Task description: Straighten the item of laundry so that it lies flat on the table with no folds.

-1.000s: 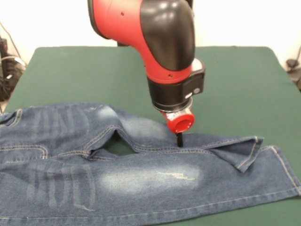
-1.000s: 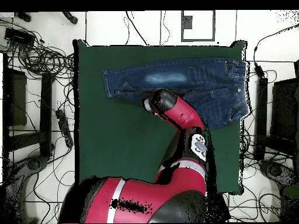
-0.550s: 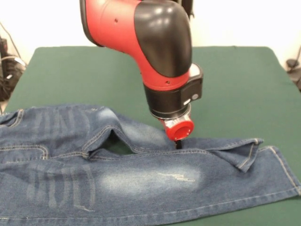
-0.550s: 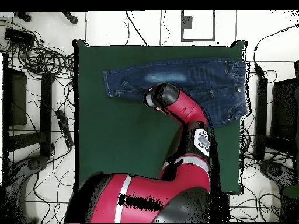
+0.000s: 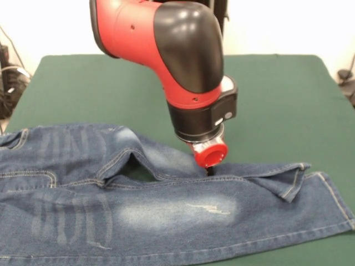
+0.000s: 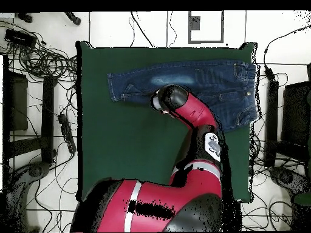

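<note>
The arm [image 5: 166, 50] is glossy red with a rounded black elbow cap. A black collar [image 5: 202, 113] tops a red wrist cap [image 5: 211, 155]

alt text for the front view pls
A red and black robot arm presses its claw down onto blue jeans spread on a green table. One leg's cuff end is folded over.

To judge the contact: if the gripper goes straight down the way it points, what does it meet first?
The jeans. The gripper points down at the far leg, near its seam, and seems to be touching the denim or just above it; depth is unclear. The table lies beneath the cloth.
</note>
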Robot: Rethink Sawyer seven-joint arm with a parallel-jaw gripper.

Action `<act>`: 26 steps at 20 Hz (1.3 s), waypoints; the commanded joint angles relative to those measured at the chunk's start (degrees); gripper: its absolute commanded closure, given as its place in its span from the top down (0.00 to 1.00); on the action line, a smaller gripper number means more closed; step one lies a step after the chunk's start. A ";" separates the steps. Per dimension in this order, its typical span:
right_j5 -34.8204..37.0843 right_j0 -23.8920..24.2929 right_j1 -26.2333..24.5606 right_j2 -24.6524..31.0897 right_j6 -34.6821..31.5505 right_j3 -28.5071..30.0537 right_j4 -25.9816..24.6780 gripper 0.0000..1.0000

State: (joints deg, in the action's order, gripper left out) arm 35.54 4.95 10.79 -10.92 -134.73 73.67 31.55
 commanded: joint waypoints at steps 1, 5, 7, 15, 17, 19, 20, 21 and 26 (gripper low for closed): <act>-25.51 1.56 -9.77 8.31 -8.47 -9.56 1.59 1.00; -24.74 0.97 -10.00 6.42 -9.18 -10.57 0.90 1.00; -23.41 1.22 -9.28 5.66 -8.13 -10.62 -0.43 1.00; -24.54 -4.61 -4.98 5.12 -18.18 0.41 2.44 1.00; -25.72 -5.73 -5.08 5.06 -19.85 1.18 3.45 1.00; -24.88 -6.65 -4.82 5.26 -20.60 1.94 4.50 1.00; -24.31 -7.60 -4.59 4.79 -21.54 2.62 5.15 1.00; -23.29 -9.38 -4.57 2.91 -22.82 2.94 5.60 1.00; -18.06 -13.26 -1.87 0.72 -23.08 6.92 5.82 1.00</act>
State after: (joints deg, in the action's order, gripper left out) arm 26.77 -1.48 11.33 -15.45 -138.03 76.53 31.55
